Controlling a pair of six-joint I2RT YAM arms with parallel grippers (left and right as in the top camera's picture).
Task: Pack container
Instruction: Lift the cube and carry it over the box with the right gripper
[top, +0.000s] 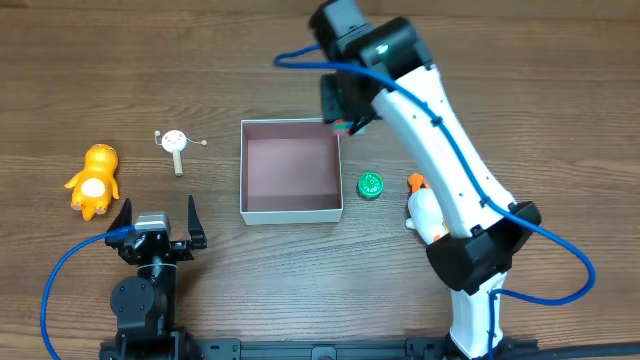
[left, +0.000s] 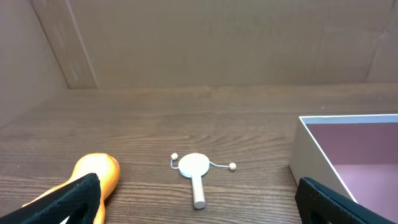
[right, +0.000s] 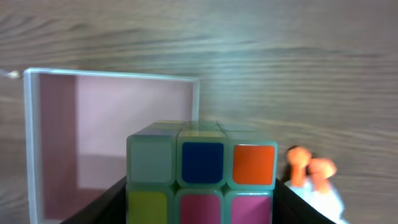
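Note:
The container (top: 290, 211), a square white-walled box with a pinkish-mauve inside, stands mid-table and holds nothing; it also shows in the left wrist view (left: 311, 149) and right wrist view (right: 31, 137). My right gripper (top: 345, 122) is shut on a puzzle cube (right: 202, 177) with pale green edges and coloured squares, held in the air over the container's far right corner. My left gripper (top: 158, 228) is open and empty near the front left; its black fingers frame an orange toy (left: 93, 177) and a small white paddle drum (left: 195, 169).
The orange toy (top: 94, 180) lies at the far left, the paddle drum (top: 175, 143) left of the container. A green round disc (top: 371, 185) and a white toy with orange parts (top: 423, 205) lie right of the container, under my right arm.

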